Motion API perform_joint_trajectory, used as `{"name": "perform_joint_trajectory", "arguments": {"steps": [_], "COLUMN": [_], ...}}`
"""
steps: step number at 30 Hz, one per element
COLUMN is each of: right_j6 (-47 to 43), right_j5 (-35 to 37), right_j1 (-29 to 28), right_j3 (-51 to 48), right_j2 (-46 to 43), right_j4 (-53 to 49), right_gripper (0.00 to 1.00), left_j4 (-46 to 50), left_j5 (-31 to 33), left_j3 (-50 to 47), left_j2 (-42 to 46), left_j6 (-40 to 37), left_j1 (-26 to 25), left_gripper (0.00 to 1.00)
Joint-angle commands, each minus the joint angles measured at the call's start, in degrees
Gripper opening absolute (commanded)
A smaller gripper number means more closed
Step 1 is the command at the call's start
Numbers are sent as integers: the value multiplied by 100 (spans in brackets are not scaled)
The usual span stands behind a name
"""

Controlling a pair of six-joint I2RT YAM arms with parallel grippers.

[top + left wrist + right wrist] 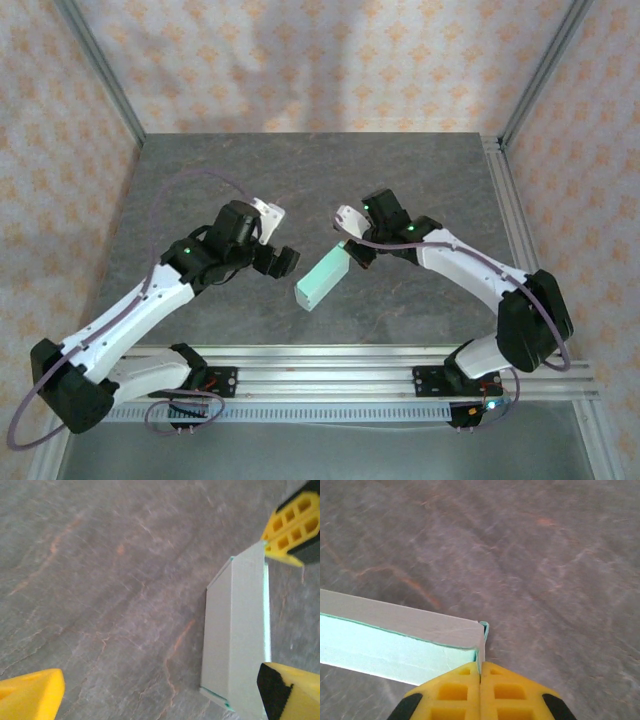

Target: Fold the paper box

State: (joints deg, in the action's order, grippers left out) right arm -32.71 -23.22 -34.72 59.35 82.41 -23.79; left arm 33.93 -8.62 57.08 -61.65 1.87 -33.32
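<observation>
Right wrist: right gripper pinches paper box corner; left gripper, wide open & empty, should steady far end vs. twisting.

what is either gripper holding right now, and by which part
The right gripper is shut on the pale mint-blue thin card box, pinching a thin edge at its end corner. The left gripper is open, holding nothing.
</observation>
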Motion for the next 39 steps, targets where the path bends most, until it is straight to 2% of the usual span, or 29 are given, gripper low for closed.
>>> {"name": "perform_joint_trajectory", "arguments": {"steps": [1,6,15,19,24,39], "right_j6": [612,1494,2099,2339,2610,2801], "right_j5": [832,1779,1995,2079,2168,2081], "right_j1": [-10,-13,-11,-12,-8,-9], "right_j3": [-140,-157,-163,-45,170,304], "right_j2": [-258,-266,-292,-239,-81,-15], "right_j4": [587,695,593,408,39,-170], "right_gripper": [0,0,0,0,0,0], "left_j4": [-486,-651,-549,-293,38,299], "left_j5": [484,585,724,692,814,581], "left_j3": [-52,-103,-78,114,392,1151], "left_j2": [105,-118,-389,-655,-1088,-2220], "left_j6": [890,1685,2464,2744,2841,2811], "left_j1": [25,14,-29,-126,-323,-342], "left_gripper": [100,100,99,91,84,43]}}
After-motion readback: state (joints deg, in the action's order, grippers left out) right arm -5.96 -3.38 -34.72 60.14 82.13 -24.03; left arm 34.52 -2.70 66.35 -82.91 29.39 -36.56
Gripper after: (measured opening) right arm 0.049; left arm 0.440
